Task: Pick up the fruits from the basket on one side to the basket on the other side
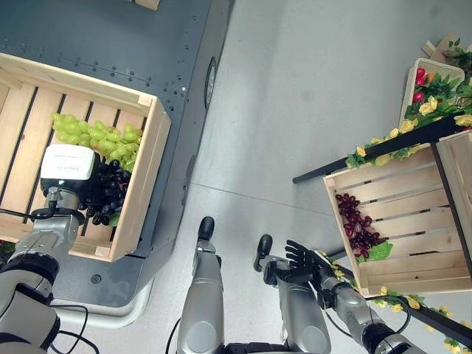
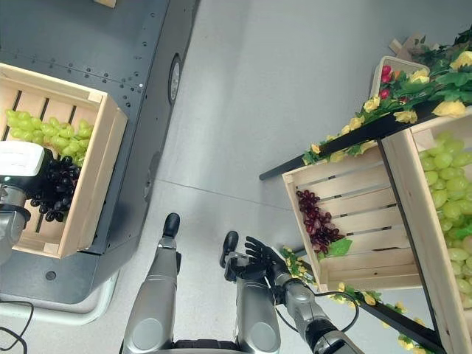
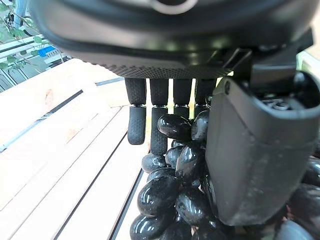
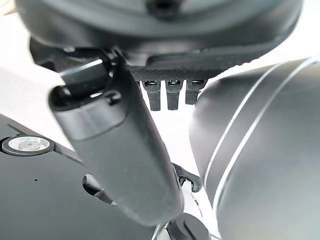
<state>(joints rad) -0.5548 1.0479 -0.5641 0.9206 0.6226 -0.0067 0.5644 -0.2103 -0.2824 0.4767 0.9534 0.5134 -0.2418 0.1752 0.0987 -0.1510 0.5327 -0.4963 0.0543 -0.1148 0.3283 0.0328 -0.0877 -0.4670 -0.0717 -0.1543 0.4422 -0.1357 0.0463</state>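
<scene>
The left hand (image 3: 165, 120) is down inside the wooden crate (image 1: 144, 173) on the robot's left, right on top of the bunch of black grapes (image 1: 109, 193). In the left wrist view its fingers (image 3: 136, 122) hang down behind the bunch and the thumb comes across the front, with the dark berries packed between them — clasped round the grapes, as far as I can judge, though the bunch looks to be resting in the crate, not yet lifted. A bunch of green grapes (image 1: 96, 134) lies just beyond it, touching, on the far side.

The right hand (image 1: 304, 257) hangs low near the robot's body, fingers spread and holding nothing, beside the near corner of the right-hand crate (image 1: 346, 243), where a bunch of red grapes (image 1: 358, 225) already lies.

So the coming move runs straight across — up out of the left crate and over the bare floor to the right one, well apart.
</scene>
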